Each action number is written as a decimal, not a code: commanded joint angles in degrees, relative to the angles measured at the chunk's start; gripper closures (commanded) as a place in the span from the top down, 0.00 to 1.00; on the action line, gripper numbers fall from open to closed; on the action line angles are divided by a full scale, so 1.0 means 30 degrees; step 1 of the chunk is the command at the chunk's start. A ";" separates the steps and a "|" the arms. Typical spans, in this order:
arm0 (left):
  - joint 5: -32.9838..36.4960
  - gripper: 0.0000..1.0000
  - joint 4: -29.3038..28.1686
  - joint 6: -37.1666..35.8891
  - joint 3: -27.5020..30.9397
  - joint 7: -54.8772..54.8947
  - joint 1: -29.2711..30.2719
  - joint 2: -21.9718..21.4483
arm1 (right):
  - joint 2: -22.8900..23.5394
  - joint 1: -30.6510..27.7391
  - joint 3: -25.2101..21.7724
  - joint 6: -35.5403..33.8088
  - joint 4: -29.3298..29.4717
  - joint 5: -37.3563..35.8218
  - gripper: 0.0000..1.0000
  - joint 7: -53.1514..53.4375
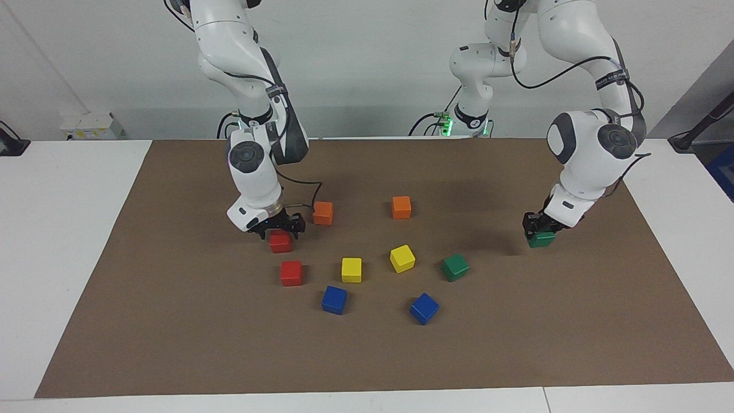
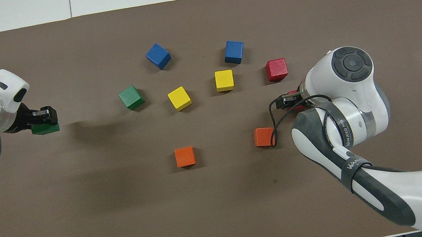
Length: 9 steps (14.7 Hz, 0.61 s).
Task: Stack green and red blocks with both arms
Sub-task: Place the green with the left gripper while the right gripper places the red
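In the facing view, the right end effector (image 1: 279,225) was low over a red block (image 1: 280,241), its fingers straddling the block's top; whether they were already clamped on it could not be told. This block sat on the brown mat (image 1: 172,321) covering the worktop, just beside an orange cube (image 1: 323,213) and directly nearer to the robots than the second red block (image 1: 291,273). The left end effector (image 1: 539,228) appeared closed on a green block (image 1: 541,238) at the left arm's end of the mat. The second green block (image 1: 455,267) lay free, between that end effector and the yellow cubes (image 1: 402,258).

In the overhead view, the left end effector (image 2: 45,119) gripped its green block (image 2: 45,128), and the free green block (image 2: 131,97) lay toward the middle of the mat from it, well apart, with bare mat between. The right end effector (image 2: 292,99) was mostly hidden under its own wrist; only a sliver of red showed there. The free red block (image 2: 276,69) lay just farther from the robots than it, close by.

So each arm was the nearer one to its own colour's target: the left would need a long sideways carry, the right only a short one away from the robots. The blue cubes (image 2: 158,56) stood clear of both paths.
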 commanded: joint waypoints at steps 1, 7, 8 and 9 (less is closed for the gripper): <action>0.0312 0.00 0.1515 0.0337 -0.0175 0.0628 0.0550 0.1579 | -0.0051 -0.0012 0.0001 0.0546 -0.0238 0.0244 1.00 -0.1170; 0.0312 0.00 0.1845 0.0892 -0.0146 0.0629 0.0786 0.2435 | -0.0051 -0.0012 0.0001 0.0605 -0.0238 0.0244 1.00 -0.1700; 0.0341 0.00 0.1815 0.0922 -0.0146 0.0861 0.0902 0.2493 | -0.0051 -0.0012 0.0001 0.0605 -0.0238 0.0244 1.00 -0.1700; 0.0515 0.00 0.1786 0.0923 -0.0175 0.1559 0.1019 0.2523 | -0.0051 -0.0012 0.0001 0.0605 -0.0238 0.0244 1.00 -0.1671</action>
